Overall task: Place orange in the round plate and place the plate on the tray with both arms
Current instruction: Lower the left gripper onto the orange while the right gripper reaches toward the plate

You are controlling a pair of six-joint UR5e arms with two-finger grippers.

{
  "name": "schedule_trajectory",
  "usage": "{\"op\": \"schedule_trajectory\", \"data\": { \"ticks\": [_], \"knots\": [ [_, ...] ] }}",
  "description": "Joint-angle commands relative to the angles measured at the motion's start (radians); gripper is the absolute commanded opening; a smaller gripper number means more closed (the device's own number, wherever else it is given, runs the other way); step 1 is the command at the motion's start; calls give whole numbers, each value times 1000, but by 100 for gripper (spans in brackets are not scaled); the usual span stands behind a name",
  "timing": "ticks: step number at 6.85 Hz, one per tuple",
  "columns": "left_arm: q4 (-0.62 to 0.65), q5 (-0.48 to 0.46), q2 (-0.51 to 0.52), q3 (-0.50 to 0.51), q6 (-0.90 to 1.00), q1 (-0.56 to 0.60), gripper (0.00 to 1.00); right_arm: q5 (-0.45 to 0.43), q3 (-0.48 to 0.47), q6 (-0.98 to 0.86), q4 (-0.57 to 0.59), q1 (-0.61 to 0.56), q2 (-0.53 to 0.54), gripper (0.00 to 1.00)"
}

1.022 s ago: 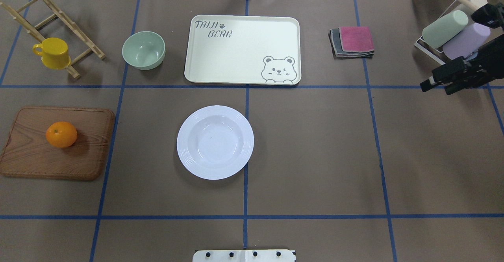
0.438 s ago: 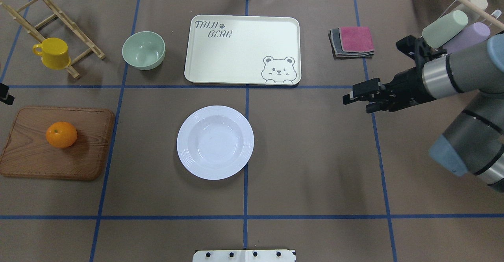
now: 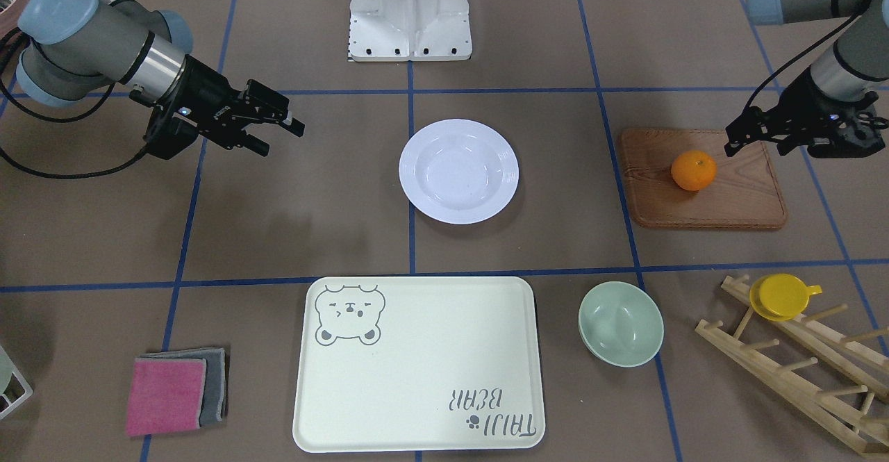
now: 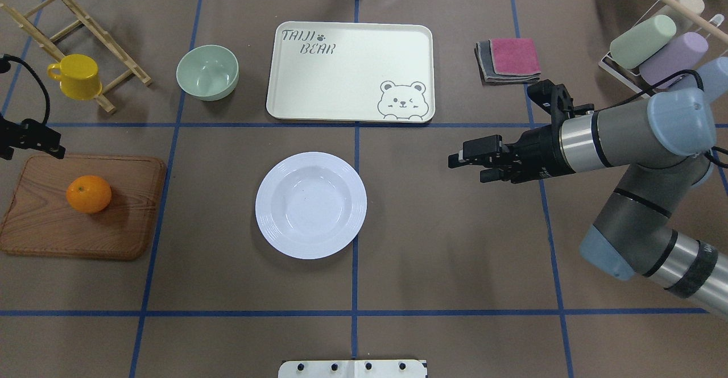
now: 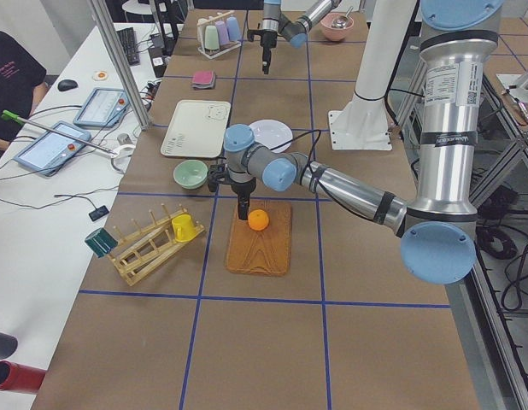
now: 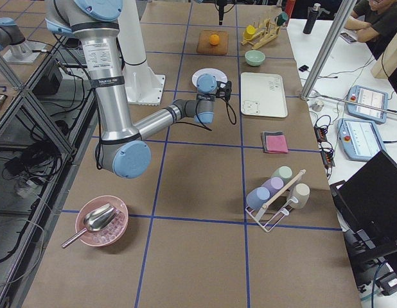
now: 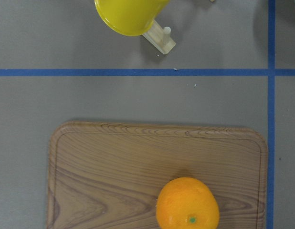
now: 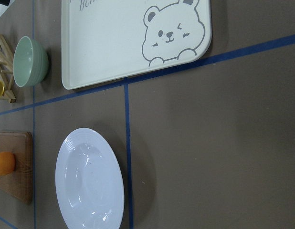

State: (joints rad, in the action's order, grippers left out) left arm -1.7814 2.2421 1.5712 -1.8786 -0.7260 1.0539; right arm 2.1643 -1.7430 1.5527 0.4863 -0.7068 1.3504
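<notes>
The orange (image 4: 89, 194) sits on the wooden board (image 4: 131, 224), well apart from the round plate (image 4: 267, 207) and tray (image 4: 341, 82) on the counter. The left end effector (image 3: 733, 142) hovers near it, and its jaws are apart. The right end effector (image 4: 471, 166) has its fingers apart.

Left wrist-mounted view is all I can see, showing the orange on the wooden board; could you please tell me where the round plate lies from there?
Observer: The round plate sits empty near the middle of the table, to the robot's right of the wooden board and apart from it.
Operator: Thank you. Is the tray free?
Observer: Yes, the tray holds nothing. It lies beyond the plate, farther from the robot.
Operator: And where is the right gripper, please?
Observer: The right gripper hovers over bare table to the right of the plate, with its jaws open and holding nothing.
</notes>
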Motion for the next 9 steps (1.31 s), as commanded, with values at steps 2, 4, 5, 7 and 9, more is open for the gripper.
{"op": "schedule_trajectory", "data": {
  "ticks": [2, 4, 5, 7, 9],
  "knots": [
    [-251, -55, 6, 142, -144, -84, 99, -151, -7, 26, -6, 97, -4, 100],
    [-254, -56, 6, 154, -173, -95, 99, -165, -20, 27, -6, 115, -4, 100],
    [-254, -56, 4, 154, -202, -116, 98, -181, -20, 27, -6, 125, -4, 99],
    [-265, -58, 1, 156, -240, -137, 98, -201, -20, 27, -6, 145, -2, 99],
    [-288, -58, 1, 157, -297, -164, 98, -201, -20, 27, -6, 147, -2, 99]
  ]
}}
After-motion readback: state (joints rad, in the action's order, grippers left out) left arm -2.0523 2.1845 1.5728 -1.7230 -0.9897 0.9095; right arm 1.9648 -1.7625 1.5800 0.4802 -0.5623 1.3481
